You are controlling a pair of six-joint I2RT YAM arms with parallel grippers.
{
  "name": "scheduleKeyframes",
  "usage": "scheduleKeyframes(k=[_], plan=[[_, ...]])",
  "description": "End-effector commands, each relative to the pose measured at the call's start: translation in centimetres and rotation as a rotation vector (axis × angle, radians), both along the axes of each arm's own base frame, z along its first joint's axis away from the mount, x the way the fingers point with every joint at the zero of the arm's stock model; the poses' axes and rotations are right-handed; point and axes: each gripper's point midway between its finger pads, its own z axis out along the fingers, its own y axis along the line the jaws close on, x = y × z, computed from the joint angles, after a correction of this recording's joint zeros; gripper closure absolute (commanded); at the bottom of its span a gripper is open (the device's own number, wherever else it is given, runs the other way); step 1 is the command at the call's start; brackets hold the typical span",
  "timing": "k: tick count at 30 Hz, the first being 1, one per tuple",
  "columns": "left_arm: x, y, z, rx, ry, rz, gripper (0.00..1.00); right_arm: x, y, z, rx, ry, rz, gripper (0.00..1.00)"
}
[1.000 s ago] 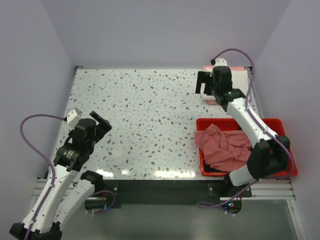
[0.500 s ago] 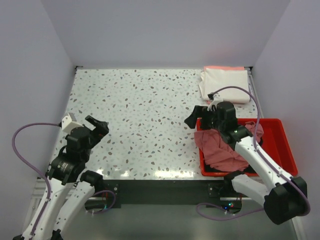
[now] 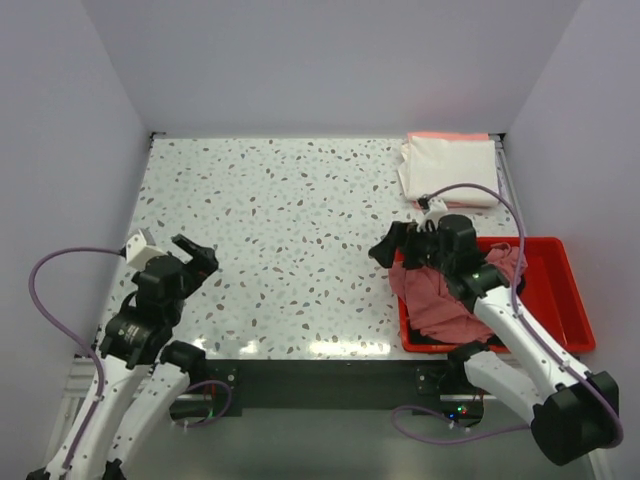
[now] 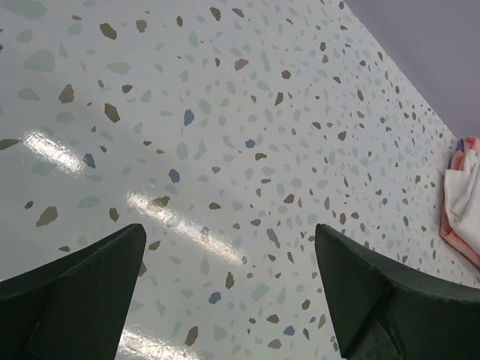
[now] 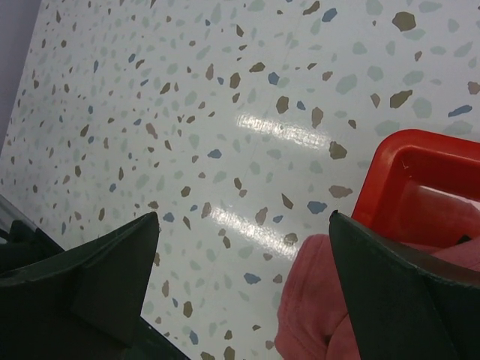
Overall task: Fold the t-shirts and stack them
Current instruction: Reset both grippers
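Observation:
A folded white t-shirt [image 3: 450,168] lies on a folded salmon-pink one [image 3: 450,136] at the table's back right corner; the same stack [image 4: 466,199] shows at the right edge of the left wrist view. A crumpled dusty-pink t-shirt [image 3: 440,298] [image 5: 315,307] fills the left half of the red bin and hangs over its left rim. My right gripper [image 3: 388,246] [image 5: 244,217] hovers open above the table, just left of that rim, nothing between its fingers. At the near left, my left gripper [image 3: 200,255] [image 4: 229,229] is open over bare table.
The red plastic bin [image 3: 565,300] [image 5: 405,180] stands at the near right edge of the speckled table [image 3: 290,220]. Grey walls close in the back and both sides. The arm bases sit on a black bar along the near edge.
My right arm has pulled back from the folded stack at the back right to the bin's left rim. My left arm has drawn slightly toward the near edge. Both grippers stayed open.

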Motion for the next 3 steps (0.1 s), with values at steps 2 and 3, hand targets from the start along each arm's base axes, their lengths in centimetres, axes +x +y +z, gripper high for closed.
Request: scheduleKeyframes(k=[2, 3], plan=[[0.32, 0.56, 0.11, 0.024, 0.034, 0.035, 0.00, 0.27, 0.80, 1.79, 0.037, -0.059, 0.041, 0.01], [0.35, 0.67, -0.10, 0.025, 0.041, 0.044, 0.00, 0.37, 0.76, 1.79, 0.035, -0.058, 0.037, 0.01]])
